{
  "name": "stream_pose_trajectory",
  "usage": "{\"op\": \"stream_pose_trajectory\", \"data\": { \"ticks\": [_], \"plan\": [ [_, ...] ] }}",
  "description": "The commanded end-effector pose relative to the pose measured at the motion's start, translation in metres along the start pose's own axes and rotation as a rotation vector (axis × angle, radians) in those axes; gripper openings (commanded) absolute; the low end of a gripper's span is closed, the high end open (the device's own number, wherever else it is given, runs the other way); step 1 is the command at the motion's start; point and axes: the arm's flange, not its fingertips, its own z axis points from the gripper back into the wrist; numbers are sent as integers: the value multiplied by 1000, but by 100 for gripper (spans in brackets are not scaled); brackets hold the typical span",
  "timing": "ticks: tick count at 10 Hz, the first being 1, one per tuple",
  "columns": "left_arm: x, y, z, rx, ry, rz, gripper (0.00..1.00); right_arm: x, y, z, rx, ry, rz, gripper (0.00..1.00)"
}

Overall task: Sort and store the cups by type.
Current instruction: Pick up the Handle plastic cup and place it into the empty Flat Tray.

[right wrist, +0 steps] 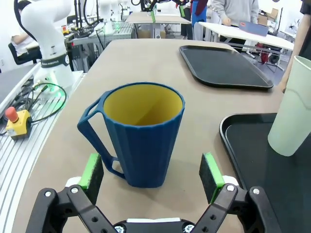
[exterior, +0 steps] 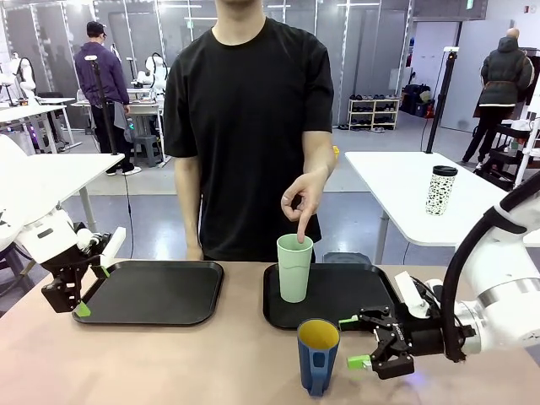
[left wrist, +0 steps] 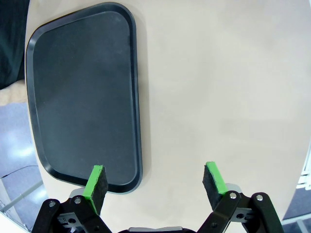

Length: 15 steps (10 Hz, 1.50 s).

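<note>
Pickup of the blue mug (exterior: 317, 354) looks like your step — the right claw (exterior: 353, 341) gapes wide and empty just right of it, so ease in and close; the left claw (exterior: 91, 290) hangs open, empty too.

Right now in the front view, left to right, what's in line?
left claw → left tray → tumbler → mug → right claw → travel cup, on the far table. Right tray left out: it spans under the tumbler.
</note>
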Motion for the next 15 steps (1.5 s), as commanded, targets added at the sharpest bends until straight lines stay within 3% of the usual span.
{"op": "stream_pose_trajectory", "data": {
  "ticks": [1,2,6,15],
  "plan": [
    [-1,-2,-2,22,22,-4,100,-20,18,0,-16,-8,18,100],
    [-1,-2,-2,22,22,-4,100,0,0,0,0,0,0,100],
    [-1,-2,-2,22,22,-4,100,0,0,0,0,0,0,100],
    [-1,-2,-2,22,22,-4,100,-25,0,-30,26,-3,-33,100]
  ]
}}
